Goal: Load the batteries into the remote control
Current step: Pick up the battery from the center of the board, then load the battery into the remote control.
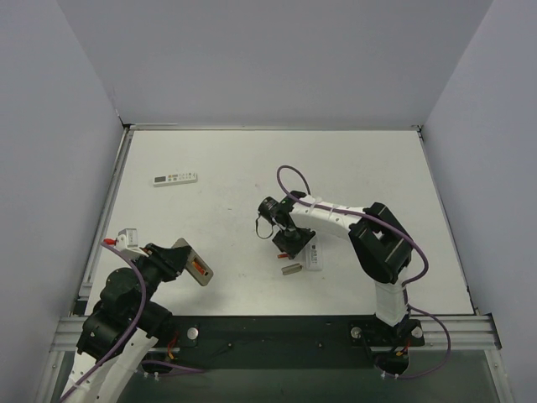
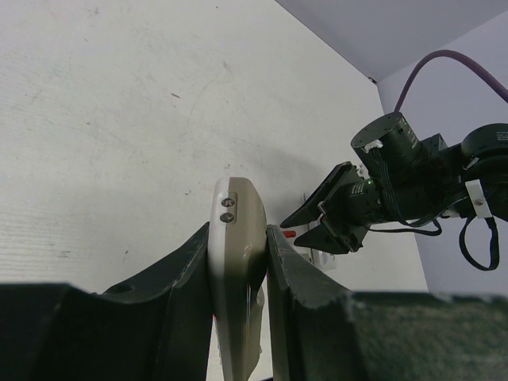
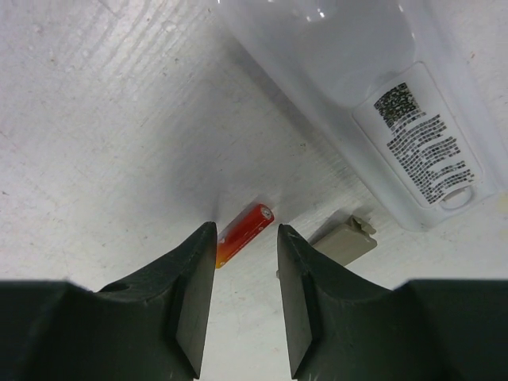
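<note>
My left gripper is shut on the remote control, a grey-beige slim body held edge-on above the table. In the top view the remote control is tilted at the lower left, and one red-orange battery sits in its open back. On the table lies another red-orange battery. My right gripper is open and low over it, one finger on each side, and the battery's near end is hidden behind the left finger. In the top view the right gripper is near the table's middle.
A small grey-beige battery cover lies just right of the right fingers. Beyond it is a white plastic object with a printed label. A longer white remote with a grey display lies at the far left. Grey walls enclose the table.
</note>
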You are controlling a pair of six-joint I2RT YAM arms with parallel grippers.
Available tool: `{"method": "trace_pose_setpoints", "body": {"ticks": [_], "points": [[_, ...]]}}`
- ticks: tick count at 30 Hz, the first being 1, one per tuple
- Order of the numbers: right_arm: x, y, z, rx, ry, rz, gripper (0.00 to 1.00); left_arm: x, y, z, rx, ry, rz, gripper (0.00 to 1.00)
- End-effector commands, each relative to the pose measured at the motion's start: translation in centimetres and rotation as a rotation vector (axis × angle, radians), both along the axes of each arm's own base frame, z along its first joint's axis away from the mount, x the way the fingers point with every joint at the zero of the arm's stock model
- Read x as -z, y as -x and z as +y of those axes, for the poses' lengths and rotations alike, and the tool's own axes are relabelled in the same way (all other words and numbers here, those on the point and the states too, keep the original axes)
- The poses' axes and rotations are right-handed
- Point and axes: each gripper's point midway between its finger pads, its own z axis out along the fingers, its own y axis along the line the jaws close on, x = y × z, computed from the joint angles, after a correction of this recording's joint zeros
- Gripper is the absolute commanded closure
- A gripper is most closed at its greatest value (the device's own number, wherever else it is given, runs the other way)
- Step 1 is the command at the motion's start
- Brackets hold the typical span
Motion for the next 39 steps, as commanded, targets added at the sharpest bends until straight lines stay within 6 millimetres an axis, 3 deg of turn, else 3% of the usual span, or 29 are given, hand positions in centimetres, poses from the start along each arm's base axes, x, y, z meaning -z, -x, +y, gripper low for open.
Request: {"method": "trace_pose_setpoints", "body": {"ticks": [1,6,12,16,19,23,24,25,27,28,29,31,32,34,35,37,38,39], "points": [[1.4,1.4,-2.2,0.058,0.088,0.062,0.69,-3.4,1.1,0.2,0.018,0.072,-0.139,1.00],[2.2,1.6,-2.4,0.066,0.105,0.077,0.74,-3.4,1.1,0.2,0.017,0.074,-0.137,1.00],[2.7,1.3,-3.1,0.056,0.141,0.063,0.88,-3.0,1.0,-0.2,0.033,0.090,-0.123,1.00],[2.1,0.5,-2.8,-0.009,0.145,0.025,1.00,-2.5,0.8,-1.5,0.077,0.132,-0.114,1.00],[1.2,-0.8,-2.1,-0.080,0.131,-0.033,1.00,-1.8,0.4,-2.7,0.118,0.174,-0.107,1.00],[-1.9,-3.3,-0.6,-0.239,0.090,-0.185,1.00,-0.8,-0.3,-4.1,0.156,0.238,-0.097,1.00],[-2.7,-3.9,-0.4,-0.273,0.084,-0.229,1.00,-1.4,-0.1,-4.8,0.195,0.273,-0.111,1.00],[-3.4,-4.2,0.0,-0.318,0.071,-0.264,1.00,-0.5,-0.4,-5.1,0.200,0.281,-0.097,1.00],[-6.0,-5.2,1.0,-0.429,0.032,-0.397,1.00,-0.9,-0.6,-5.8,0.224,0.331,-0.118,1.00],[-6.9,-5.4,1.4,-0.474,0.016,-0.444,1.00,-0.1,-0.9,-6.1,0.232,0.340,-0.104,1.00],[-9.9,-6.2,2.6,-0.497,-0.047,-0.560,1.00,0.2,-1.0,-6.3,0.237,0.355,-0.105,1.00],[-11.4,-5.6,2.9,-0.639,-0.037,-0.633,1.00,-0.5,-1.1,-6.8,0.259,0.411,-0.132,1.00],[-14.4,-5.8,3.9,-0.668,-0.085,-0.738,1.00,0.4,-1.4,-7.0,0.258,0.422,-0.118,1.00],[-15.3,-4.5,4.6,-0.820,-0.094,-0.800,1.00,-0.5,-1.5,-7.2,0.269,0.477,-0.154,1.00],[-18.1,-4.4,5.4,-0.835,-0.157,-0.904,1.00,-0.3,-1.6,-7.3,0.271,0.493,-0.150,1.00],[-18.8,-3.3,5.9,-0.930,-0.178,-0.964,1.00,-1.2,-1.7,-7.4,0.278,0.514,-0.182,1.00],[-20.9,-2.7,6.8,-0.959,-0.249,-1.036,1.00,-1.4,-1.7,-7.4,0.283,0.517,-0.190,1.00],[-21.5,-2.3,7.2,-0.994,-0.271,-1.064,1.00,-1.9,-1.7,-7.4,0.282,0.521,-0.204,1.00]]}}
